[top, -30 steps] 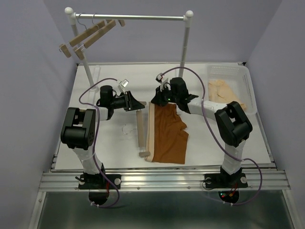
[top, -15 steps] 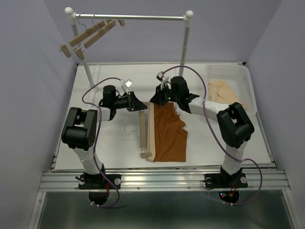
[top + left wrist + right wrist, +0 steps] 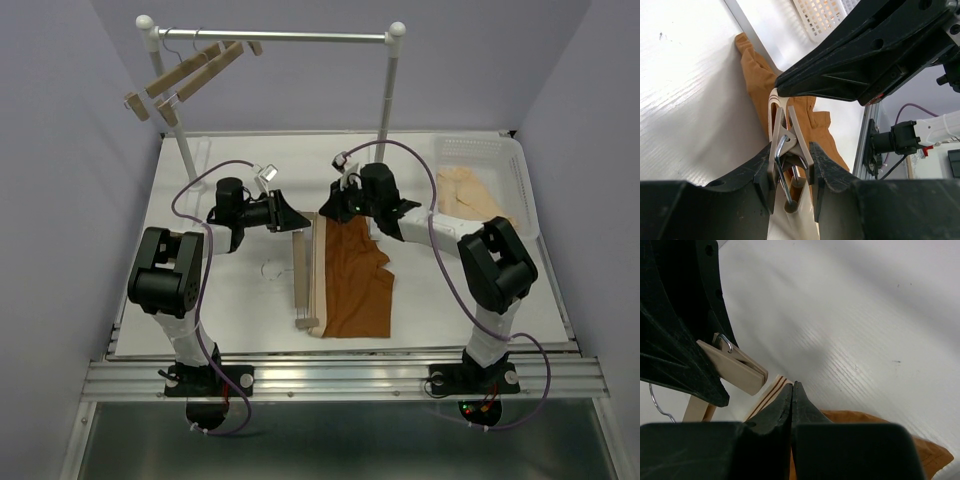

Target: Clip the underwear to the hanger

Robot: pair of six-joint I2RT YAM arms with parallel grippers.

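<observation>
The rust-brown underwear lies on the table with its pale waistband along its left edge. The light-wood hanger lies just left of the waistband. My left gripper is shut on the hanger's far wooden clip and squeezes it. My right gripper is shut on the waistband's far corner and holds it close beside that clip. In the right wrist view the striped waistband comes out from under the shut gripper, with the clip just to its left. The underwear also shows in the left wrist view.
A clothes rail stands at the back, with two more wooden hangers on its left end. A white basket at the back right holds a pale cream garment.
Both grippers have barely moved at the hanger's far end. The underwear has barely moved either, and its waistband still lies close to the hanger.
</observation>
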